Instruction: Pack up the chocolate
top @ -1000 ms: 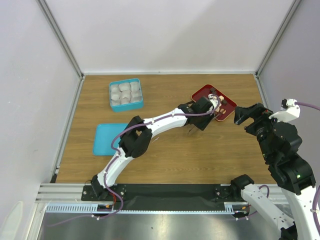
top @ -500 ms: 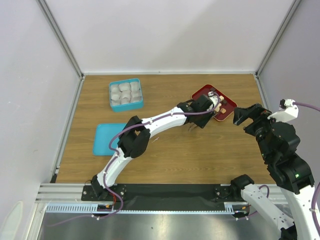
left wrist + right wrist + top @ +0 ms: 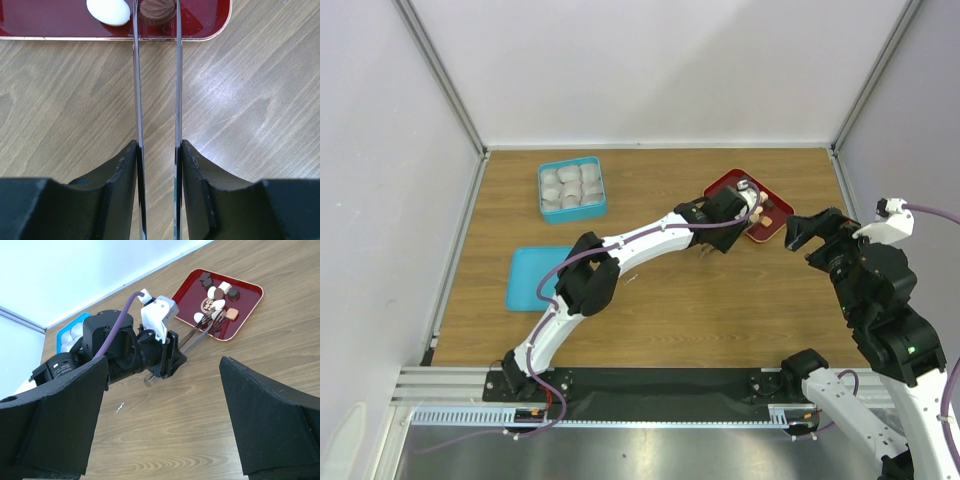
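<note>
The chocolate (image 3: 218, 296) lies as several small brown, tan and cream pieces on a red tray (image 3: 720, 187) at the back right. My left gripper (image 3: 157, 146) is shut on long metal tongs (image 3: 136, 90). The two blades reach over the tray's rim (image 3: 50, 31) and stand either side of a round dark brown chocolate (image 3: 156, 10). A cream piece (image 3: 108, 11) lies just left of it. In the top view the left gripper (image 3: 725, 232) sits at the tray's near-left edge. My right gripper (image 3: 162, 415) hangs open and holds nothing, right of the tray (image 3: 247, 295).
A blue tin (image 3: 572, 188) with several white paper cups stands at the back left. Its flat blue lid (image 3: 535, 277) lies nearer on the left. Grey walls close off the back and both sides of the wooden table (image 3: 720, 310).
The left gripper has edged toward the tray and squeezed the tongs narrower around the brown chocolate. The right arm has barely moved.
</note>
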`<control>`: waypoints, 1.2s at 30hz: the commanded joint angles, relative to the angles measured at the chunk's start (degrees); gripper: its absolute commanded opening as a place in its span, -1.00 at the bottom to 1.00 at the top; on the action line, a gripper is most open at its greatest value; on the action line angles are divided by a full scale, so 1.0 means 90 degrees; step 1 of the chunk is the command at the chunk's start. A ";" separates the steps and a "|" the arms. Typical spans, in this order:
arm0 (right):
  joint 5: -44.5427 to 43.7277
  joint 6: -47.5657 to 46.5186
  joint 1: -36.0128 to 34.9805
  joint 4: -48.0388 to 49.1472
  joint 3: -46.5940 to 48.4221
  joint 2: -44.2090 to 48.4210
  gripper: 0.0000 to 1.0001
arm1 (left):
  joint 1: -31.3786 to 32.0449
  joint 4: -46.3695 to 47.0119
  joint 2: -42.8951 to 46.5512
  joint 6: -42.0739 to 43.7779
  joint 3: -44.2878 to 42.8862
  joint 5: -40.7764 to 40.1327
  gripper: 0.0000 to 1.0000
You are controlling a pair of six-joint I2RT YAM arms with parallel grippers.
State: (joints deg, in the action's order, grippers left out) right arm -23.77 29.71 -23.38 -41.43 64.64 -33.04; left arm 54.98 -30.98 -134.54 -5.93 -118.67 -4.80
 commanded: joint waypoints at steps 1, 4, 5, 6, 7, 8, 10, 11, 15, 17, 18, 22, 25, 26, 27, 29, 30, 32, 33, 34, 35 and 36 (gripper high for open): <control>-0.0162 -0.0079 0.0009 0.0219 -0.0024 0.0038 0.99 | 0.0024 0.0142 0.0437 0.0083 -0.0379 -0.0092 -0.24; -0.0171 -0.0089 0.0009 0.0219 -0.0034 0.0057 0.99 | 0.0024 0.0210 0.0535 -0.0014 -0.0369 -0.0102 -0.26; -0.0171 -0.0089 0.0019 0.0209 -0.0044 0.0057 0.99 | 0.0024 0.0239 0.0603 -0.0043 -0.0369 -0.0063 -0.27; -0.0171 -0.0089 0.0010 0.0218 -0.0044 0.0057 0.99 | 0.0024 0.0278 0.0642 -0.0053 -0.0379 -0.0034 -0.27; -0.0162 -0.0089 0.0019 0.0219 -0.0044 0.0067 0.99 | 0.0024 0.0298 0.0671 -0.0063 -0.0388 -0.0024 -0.27; -0.0171 -0.0079 0.0019 0.0209 -0.0053 0.0077 0.98 | 0.0024 0.0288 0.0701 -0.0083 -0.0417 -0.0014 -0.26; -0.0162 -0.0079 0.0000 0.0199 -0.0054 0.0096 0.99 | 0.0024 0.0249 0.0730 -0.0093 -0.0486 -0.0033 -0.24; -0.0171 -0.0079 0.0009 0.0199 -0.0054 0.0106 0.99 | 0.0024 0.0220 0.0721 -0.0093 -0.0563 -0.0033 -0.22; -0.0191 -0.0079 0.0009 0.0189 -0.0063 0.0155 0.98 | 0.0024 0.0103 0.0662 -0.0063 -0.0652 -0.0063 -0.14; -0.0172 -0.0079 0.0009 0.0189 -0.0044 0.0165 0.99 | 0.0024 0.0073 0.0633 -0.0054 -0.0662 -0.0043 -0.29; -0.0181 -0.0089 0.0009 0.0180 -0.0034 0.0165 0.99 | 0.0024 0.0064 0.0623 -0.0044 -0.0652 -0.0024 -0.34; -0.0210 -0.0089 0.0009 0.0160 -0.0024 0.0194 0.99 | 0.0024 0.0054 0.0574 -0.0083 -0.0642 -0.0033 -0.21; -0.0220 -0.0098 0.0010 0.0160 -0.0024 0.0214 0.98 | 0.0014 0.0034 0.0535 -0.0093 -0.0652 -0.0043 -0.19; -0.0220 -0.0108 0.0019 0.0160 -0.0024 0.0214 0.99 | 0.0014 0.0025 0.0525 -0.0093 -0.0642 -0.0053 -0.21; -0.0220 -0.0089 0.0010 0.0150 -0.0024 0.0223 0.99 | 0.0014 -0.0005 0.0535 -0.0093 -0.0642 -0.0043 -0.24; -0.0240 -0.0098 0.0019 0.0150 -0.0024 0.0214 0.98 | 0.0014 -0.0005 0.0554 -0.0093 -0.0623 -0.0082 -0.29; -0.0240 -0.0098 0.0010 0.0150 -0.0034 0.0214 0.99 | 0.0014 -0.0005 0.0593 -0.0093 -0.0603 -0.0102 -0.31; -0.0230 -0.0089 0.0009 0.0170 -0.0034 0.0214 0.99 | 0.0024 0.0005 0.0632 -0.0073 -0.0593 -0.0121 -0.34; -0.0220 -0.0079 0.0000 0.0179 -0.0044 0.0214 0.99 | 0.0014 0.0005 0.0662 -0.0073 -0.0593 -0.0141 -0.34; -0.0220 -0.0079 0.0009 0.0189 -0.0053 0.0204 0.98 | 0.0014 -0.0005 0.0700 -0.0063 -0.0593 -0.0150 -0.34; -0.0211 -0.0069 0.0009 0.0189 -0.0063 0.0194 0.99 | 0.0014 -0.0005 0.0730 -0.0063 -0.0593 -0.0160 -0.34; -0.0211 -0.0079 0.0009 0.0199 -0.0054 0.0185 0.99 | 0.0014 -0.0043 0.0750 -0.0063 -0.0593 -0.0189 -0.34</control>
State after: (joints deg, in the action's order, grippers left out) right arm -24.62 29.71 -23.38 -41.41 64.03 -31.53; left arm 54.98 -31.55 -133.38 -6.13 -121.75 -5.15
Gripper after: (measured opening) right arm 0.993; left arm 0.388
